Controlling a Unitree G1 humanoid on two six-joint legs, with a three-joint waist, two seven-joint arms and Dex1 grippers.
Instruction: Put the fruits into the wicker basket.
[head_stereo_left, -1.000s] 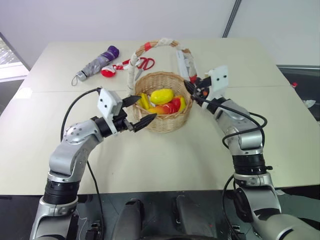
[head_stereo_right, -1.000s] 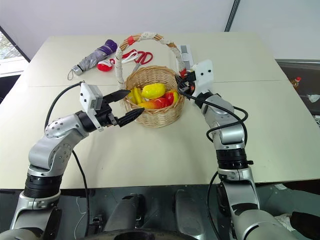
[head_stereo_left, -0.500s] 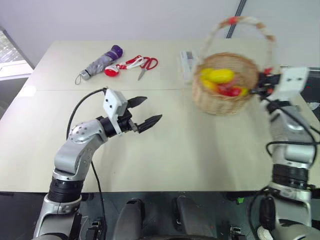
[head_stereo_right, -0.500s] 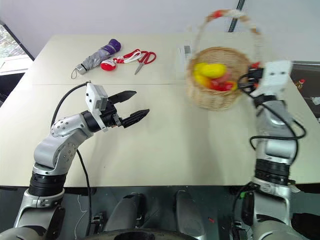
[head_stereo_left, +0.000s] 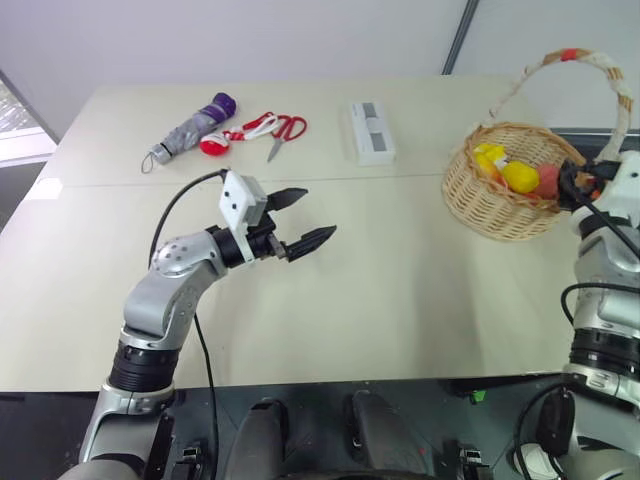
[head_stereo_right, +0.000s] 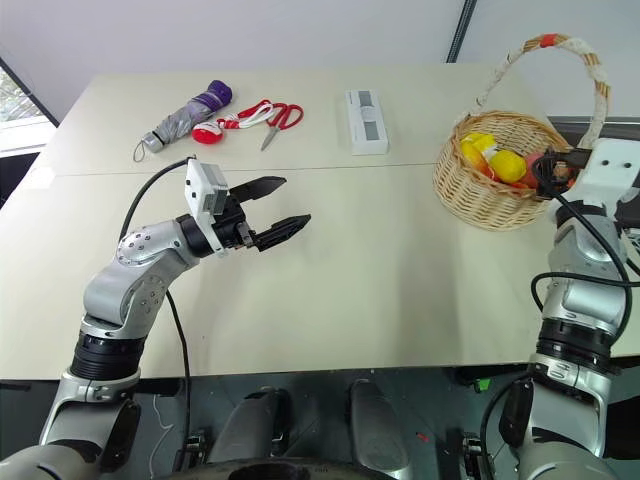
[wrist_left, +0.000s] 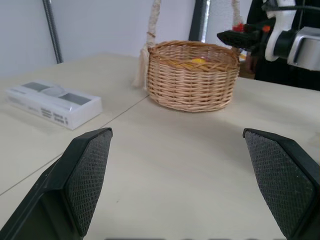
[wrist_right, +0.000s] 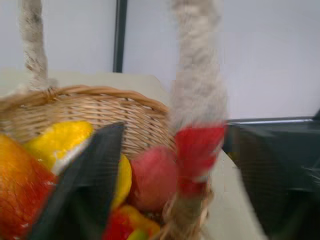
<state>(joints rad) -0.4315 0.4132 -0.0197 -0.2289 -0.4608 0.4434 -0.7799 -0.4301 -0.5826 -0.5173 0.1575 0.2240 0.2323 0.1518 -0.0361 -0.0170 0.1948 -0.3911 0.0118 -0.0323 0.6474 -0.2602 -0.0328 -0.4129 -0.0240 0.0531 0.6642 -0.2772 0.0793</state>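
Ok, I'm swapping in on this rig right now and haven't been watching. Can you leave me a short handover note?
Left claw: open, nothing in it, hovering over the middle of the table.
Right claw: at the basket's near rim beside the handle base, fingers apart on either side of the handle; no firm grip visible.
Basket: standing on the table's far right, near the edge.
Fruits: yellow and red ones in the basket; none on the table.
Done: fruits look loaded.
Left: check the right claw has let go, then pull it clear.
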